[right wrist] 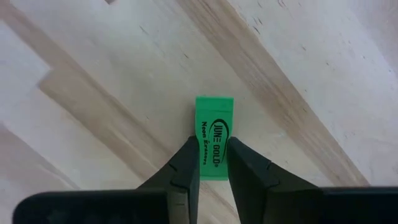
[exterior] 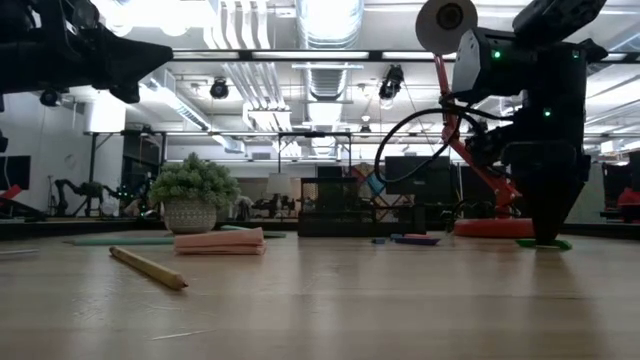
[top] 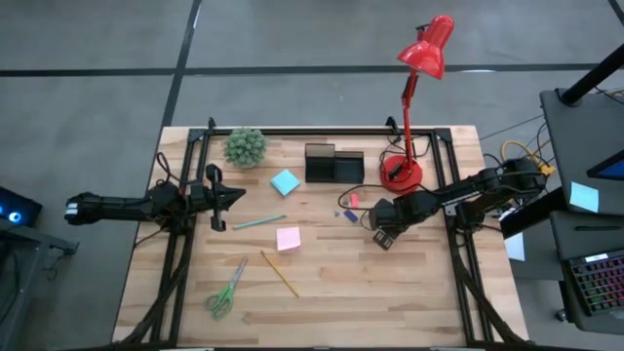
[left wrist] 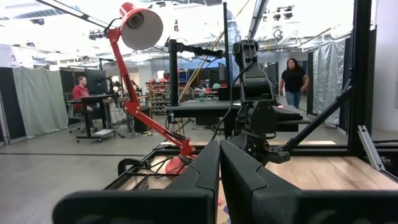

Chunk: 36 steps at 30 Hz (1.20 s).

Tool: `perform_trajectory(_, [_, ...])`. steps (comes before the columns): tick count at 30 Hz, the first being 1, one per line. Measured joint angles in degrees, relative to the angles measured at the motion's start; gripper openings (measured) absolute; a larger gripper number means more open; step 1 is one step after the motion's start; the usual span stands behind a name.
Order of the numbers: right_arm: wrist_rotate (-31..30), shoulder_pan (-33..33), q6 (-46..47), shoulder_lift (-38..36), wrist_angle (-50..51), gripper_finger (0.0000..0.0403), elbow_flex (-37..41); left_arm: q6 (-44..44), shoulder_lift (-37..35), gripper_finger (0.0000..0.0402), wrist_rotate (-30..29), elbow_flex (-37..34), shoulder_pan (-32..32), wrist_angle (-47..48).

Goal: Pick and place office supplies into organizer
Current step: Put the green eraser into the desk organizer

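Observation:
A small green eraser [right wrist: 214,118] with dark print lies flat on the wooden table, right of centre, in front of the red lamp's base. My right gripper [top: 382,237] stands over it, pointing down, shut on it; the low view shows the eraser's green edge [exterior: 545,243] under the fingers. My left gripper [top: 229,198] waits shut and raised at the table's left side, holding nothing. The black organizer [top: 333,164] stands at the far middle. A blue sticky pad [top: 285,181], pink pad [top: 288,238], teal pen [top: 258,222], yellow pencil [top: 279,273] and green scissors [top: 226,291] lie on the table. My right gripper pinches the eraser's two long sides [right wrist: 214,152] between its two fingers [right wrist: 186,165], at one end of the eraser. The fingers come from above, pointing down, and lie across it. The eraser rests flat on the table, its other end sticking out past the fingertips.
A potted plant [top: 245,146] stands at the far left and the red lamp [top: 402,171] at the far right, close to my right arm. Tiny pink and blue pieces [top: 349,207] lie between the organizer and my right gripper.

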<state>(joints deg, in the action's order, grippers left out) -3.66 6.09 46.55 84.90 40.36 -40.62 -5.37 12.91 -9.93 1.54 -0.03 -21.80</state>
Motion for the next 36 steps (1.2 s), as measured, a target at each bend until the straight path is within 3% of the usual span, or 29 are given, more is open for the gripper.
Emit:
perform_trajectory(17, [-0.22, 0.0, -0.66, -0.07, 2.95, 0.0063, -2.53, 0.0, 0.0, 0.0, 0.0, 0.0, 0.0, 0.0])
perform_trajectory(36, [-0.94, -0.13, -7.79, -0.09, 2.9, 0.0063, -7.9, 0.01, 0.0, 0.0, 0.01, 0.0, 0.0, -0.02])
